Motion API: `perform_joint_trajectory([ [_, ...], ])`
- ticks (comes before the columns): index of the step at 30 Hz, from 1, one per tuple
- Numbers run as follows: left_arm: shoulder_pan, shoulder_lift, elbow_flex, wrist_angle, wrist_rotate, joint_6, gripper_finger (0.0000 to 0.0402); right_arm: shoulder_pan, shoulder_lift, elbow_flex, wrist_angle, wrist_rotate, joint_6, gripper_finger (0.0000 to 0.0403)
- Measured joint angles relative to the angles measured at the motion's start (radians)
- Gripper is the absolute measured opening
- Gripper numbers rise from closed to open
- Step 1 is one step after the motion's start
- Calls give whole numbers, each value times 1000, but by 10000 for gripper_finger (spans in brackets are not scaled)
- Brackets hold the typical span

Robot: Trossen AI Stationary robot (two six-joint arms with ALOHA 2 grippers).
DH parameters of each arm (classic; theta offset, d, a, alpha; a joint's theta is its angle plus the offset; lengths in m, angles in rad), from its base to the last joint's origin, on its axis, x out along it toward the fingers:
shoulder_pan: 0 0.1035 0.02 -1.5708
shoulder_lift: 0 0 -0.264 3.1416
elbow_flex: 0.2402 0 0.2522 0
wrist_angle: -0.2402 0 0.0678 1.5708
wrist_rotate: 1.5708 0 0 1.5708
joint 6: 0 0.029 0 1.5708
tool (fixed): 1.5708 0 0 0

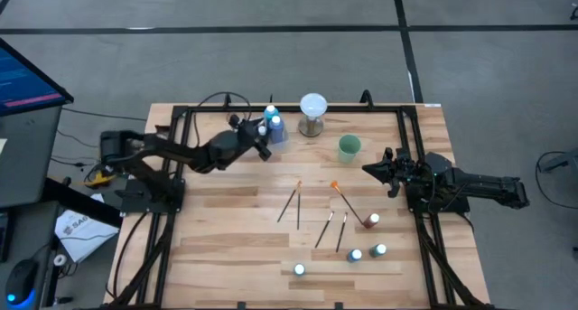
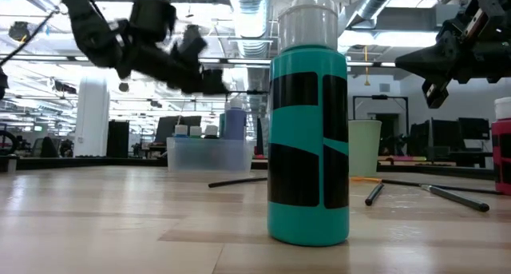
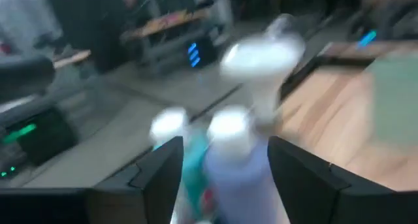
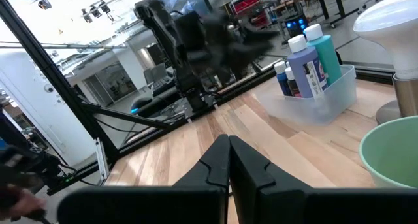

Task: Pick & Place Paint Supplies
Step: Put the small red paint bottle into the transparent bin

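Several paint bottles are standing packed together in the clear bin [image 4: 326,96] at the far edge of the table [image 1: 235,247], so part of the sorting is looking done. Among them are a blue bottle [image 4: 305,66] and a teal bottle [image 4: 324,54], with at least one smaller bottle beside them. A good share is still lying out: five brushes [image 1: 289,204] are scattered across the middle of the table, a red bottle [image 1: 371,220] is standing near the right arm's base, and three more bottles are standing toward the near edge, one of them the teal bottle [image 2: 309,122] filling the low view. The light green cup [image 1: 349,146] and the white globe [image 1: 312,105] are standing by the far edge, the cup apparently empty as far as the right wrist view shows its rim.

The left end effector [image 1: 263,140] is hovering just beside and above the bin. Its fingers [image 3: 160,172] are standing apart in the left wrist view, with the blue bottle's white cap showing between them but not clamped. Judging by this, a bottle is being let go into the bin rather than picked up, though the blur is making contact hard to read.

The right end effector [image 1: 370,170] is waiting above the table's right side, near the cup, with its fingers [image 4: 219,160] pressed together and holding nothing. The red bottle is standing and the nearest brushes are lying near it, toward the table's near edge.
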Motion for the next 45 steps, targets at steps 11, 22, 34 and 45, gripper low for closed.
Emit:
perform_joint_trajectory([
  [11, -207, -179, 108, -22, 413, -155, 255, 0, 0, 0, 9, 0, 0, 0],
  [22, -311, -298, 203, -33, 357, -178, 257, 1, 0, 64, 284, 0, 216, 0],
  [34, -311, -596, 177, -332, 313, -201, 257, 1, 0, 173, 277, -44, 276, 0],
  [45, -347, -336, 237, -382, 389, -214, 257, 0, 7, 274, 107, -81, 6, 34],
])
